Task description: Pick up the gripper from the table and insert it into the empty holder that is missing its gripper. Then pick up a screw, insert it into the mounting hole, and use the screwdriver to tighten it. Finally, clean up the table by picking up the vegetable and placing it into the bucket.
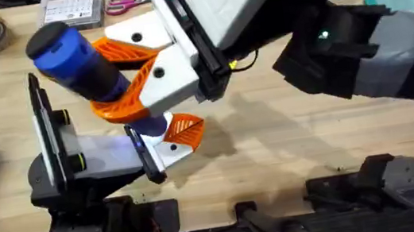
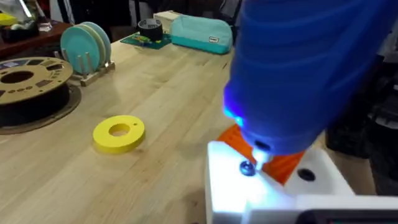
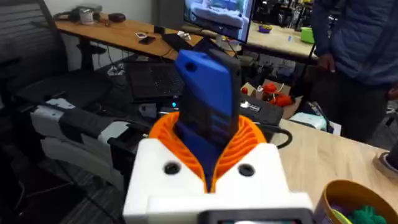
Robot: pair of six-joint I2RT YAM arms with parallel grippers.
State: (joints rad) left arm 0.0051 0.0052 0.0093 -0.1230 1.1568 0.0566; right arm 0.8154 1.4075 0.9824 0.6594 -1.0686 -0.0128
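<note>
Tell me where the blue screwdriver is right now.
In the overhead view the screwdriver sits left of centre, clamped in the right gripper; in the left wrist view its tip meets a screw on the white holder.

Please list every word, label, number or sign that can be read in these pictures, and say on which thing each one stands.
No text can be read.
Clear box: printed sheet, too small to read.
Teal case: small white label, blurred.
Filament spool: label marks, unreadable.
Monitor: picture on screen, no readable words.
Screwdriver: no visible marking.
</note>
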